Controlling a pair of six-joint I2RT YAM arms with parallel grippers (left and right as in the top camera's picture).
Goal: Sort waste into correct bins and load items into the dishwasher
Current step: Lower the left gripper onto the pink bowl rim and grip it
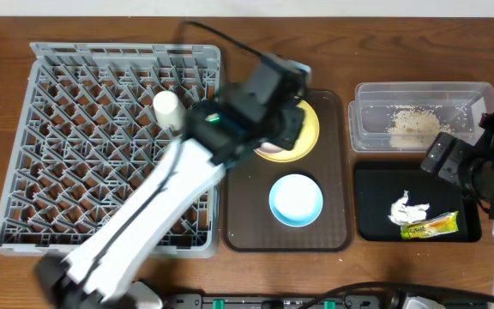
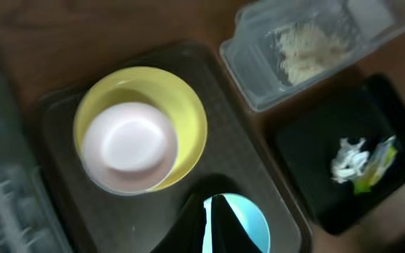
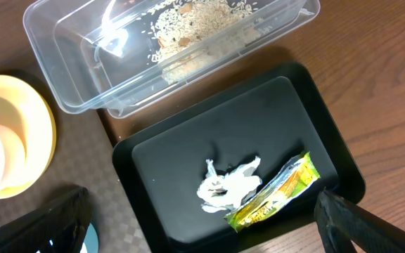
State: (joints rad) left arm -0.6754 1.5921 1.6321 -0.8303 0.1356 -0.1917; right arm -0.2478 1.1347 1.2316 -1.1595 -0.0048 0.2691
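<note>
Left fingers (image 2: 188, 235) shut, empty, above brown tray (image 2: 62, 119); tips seen against blue bowl (image 2: 255, 223). White bowl (image 2: 126, 146) on yellow plate (image 2: 188, 126), apart from tips. Right fingers (image 3: 55, 225) wide open, empty, either side of tissue (image 3: 227, 184) and wrapper (image 3: 276, 193) in black tray (image 3: 287, 112). Scraps (image 3: 195, 21) in tub (image 3: 48, 28).

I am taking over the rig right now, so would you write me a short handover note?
Left gripper: shut, above the brown tray by the light blue bowl; nothing visibly held.
Right gripper: open, empty, above the black tray.
Done: food scraps in the clear tub; tissue and snack wrapper in the black tray; white cup in the dish rack.
Left: white bowl, sitting on the yellow plate, and the light blue bowl go to the rack. Chopsticks not in view.
</note>
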